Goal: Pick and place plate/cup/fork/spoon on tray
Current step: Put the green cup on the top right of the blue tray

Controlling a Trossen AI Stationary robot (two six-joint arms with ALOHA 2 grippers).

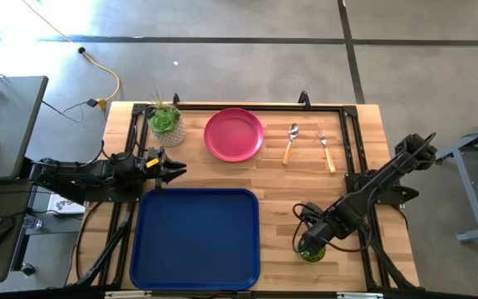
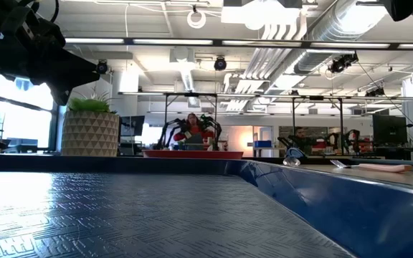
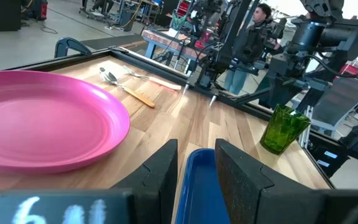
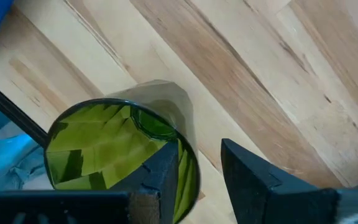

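- Your large rectangular dark blue plastic tray (image 1: 195,238) sits at the 6 o'clock edge of the wooden table (image 1: 276,178), and in the high view nothing lies on it, so I judge that none of the four placements is done.
- The round flat pink-red plate (image 1: 234,134) rests at 12 o'clock of the tray, on bare wood near the far edge.
- The small spoon with silver oval bowl and orange-yellow handle (image 1: 290,143) and the small fork with silver tines and orange-yellow handle (image 1: 327,150) lie side by side at about 1 o'clock of the tray, apart from each other.
- The small dark green translucent cup (image 4: 120,149) stands upright on the wood at 3 o'clock of the tray.
- Your right gripper (image 4: 197,171) is at that cup: one finger dips inside the rim, the other stands outside, a narrow gap between them. Whether they pinch the wall yet, you cannot tell.
- Your left gripper (image 3: 194,171) hovers at the tray's 10 o'clock corner, fingers a little apart, holding nothing.
- All four pieces are left, the cup likely first.
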